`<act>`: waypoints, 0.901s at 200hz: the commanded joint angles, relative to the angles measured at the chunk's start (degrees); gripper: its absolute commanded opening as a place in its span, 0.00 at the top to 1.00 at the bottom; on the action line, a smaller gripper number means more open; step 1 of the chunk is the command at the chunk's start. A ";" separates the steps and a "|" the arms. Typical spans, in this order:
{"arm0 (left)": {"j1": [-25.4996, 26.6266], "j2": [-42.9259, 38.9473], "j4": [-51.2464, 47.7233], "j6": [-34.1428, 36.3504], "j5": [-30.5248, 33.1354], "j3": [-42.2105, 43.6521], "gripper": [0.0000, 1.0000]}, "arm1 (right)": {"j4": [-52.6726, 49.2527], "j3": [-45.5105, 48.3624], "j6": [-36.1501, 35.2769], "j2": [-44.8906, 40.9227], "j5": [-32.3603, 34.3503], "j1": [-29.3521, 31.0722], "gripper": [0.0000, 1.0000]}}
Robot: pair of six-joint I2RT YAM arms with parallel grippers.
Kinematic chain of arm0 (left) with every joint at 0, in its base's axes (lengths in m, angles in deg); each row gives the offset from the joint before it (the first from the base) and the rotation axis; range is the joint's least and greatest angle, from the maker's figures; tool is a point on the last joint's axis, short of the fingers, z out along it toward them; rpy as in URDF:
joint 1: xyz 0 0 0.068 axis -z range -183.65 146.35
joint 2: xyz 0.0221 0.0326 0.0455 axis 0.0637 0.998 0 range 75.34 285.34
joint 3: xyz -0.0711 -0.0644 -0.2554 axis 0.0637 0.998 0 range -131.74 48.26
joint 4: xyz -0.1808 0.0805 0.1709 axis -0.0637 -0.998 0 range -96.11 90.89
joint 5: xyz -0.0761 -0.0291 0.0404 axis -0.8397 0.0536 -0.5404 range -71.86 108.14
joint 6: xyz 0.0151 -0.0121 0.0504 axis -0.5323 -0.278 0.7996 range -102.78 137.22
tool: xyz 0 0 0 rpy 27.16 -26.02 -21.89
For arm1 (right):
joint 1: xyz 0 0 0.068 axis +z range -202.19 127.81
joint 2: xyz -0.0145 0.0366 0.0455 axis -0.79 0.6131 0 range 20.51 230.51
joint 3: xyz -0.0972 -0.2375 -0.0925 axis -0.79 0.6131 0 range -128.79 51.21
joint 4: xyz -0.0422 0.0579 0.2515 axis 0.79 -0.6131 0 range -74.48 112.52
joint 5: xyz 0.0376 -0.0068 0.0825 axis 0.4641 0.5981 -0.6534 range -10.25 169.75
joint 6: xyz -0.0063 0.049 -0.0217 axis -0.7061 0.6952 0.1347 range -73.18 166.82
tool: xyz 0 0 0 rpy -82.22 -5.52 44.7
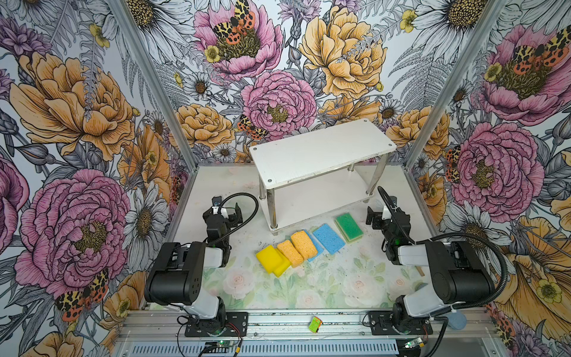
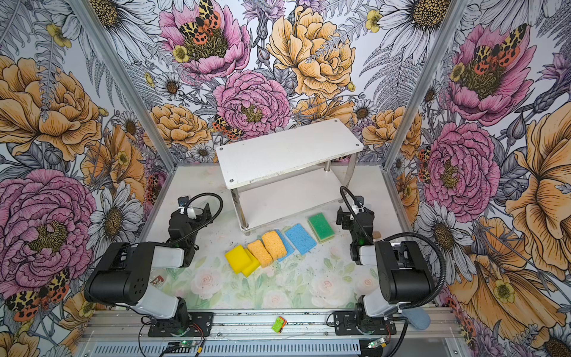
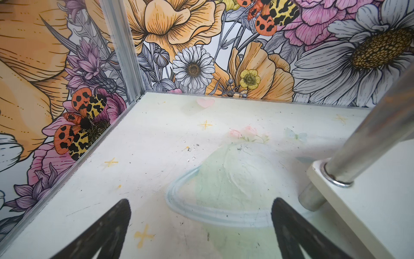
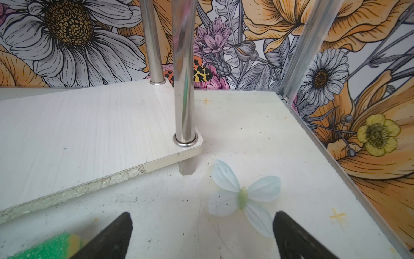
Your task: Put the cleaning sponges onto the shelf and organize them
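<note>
Spanning the booth floor, the table (image 1: 340,287) is seen with everything resting on it. Toward the back the shelf (image 1: 321,151) is set at a slant, and both of its boards are shown bare in both top views. No sponge has been placed, so the task is judged to be at its first step: choosing and approaching a sponge.

The left gripper (image 3: 200,206) is held low near the shelf's left front leg (image 3: 363,139), jaws spread wide with nothing between them. The right gripper (image 4: 201,217) is held likewise near the right front leg (image 4: 183,89), released and empty. An edge of the green pair (image 4: 44,246) is caught just beside one of its fingers in the right wrist view.

The sponges are laid in a slanting row on the table just in front of the shelf, between the two arms. At the right end the green pair is stacked. Next comes the blue pair (image 1: 328,238), one partly hidden under the orange pair (image 1: 296,248). The yellow pair (image 1: 268,258) is overlapped at the left end.

The green stack, nearest the right gripper, is probably best taken first. The gripper would need to be brought back over it, lowered, and closed on the top sponge alone. A light squeeze is advised, since the foam is expected to give.
</note>
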 commanded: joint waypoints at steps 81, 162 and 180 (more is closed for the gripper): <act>2.57 -28.85 -31.61 -4.15 4.27 -3.77 0.01 | -41.39 -19.03 0.73 -10.35 -20.35 1.33 0.01; 2.48 -42.11 -53.78 -16.50 -2.90 -6.73 0.01 | -41.74 -14.18 10.77 -23.16 -18.09 23.41 0.01; 2.07 -43.12 -54.91 -17.72 -6.92 -6.67 0.01 | -38.04 -11.61 13.05 -25.91 -13.24 30.38 0.01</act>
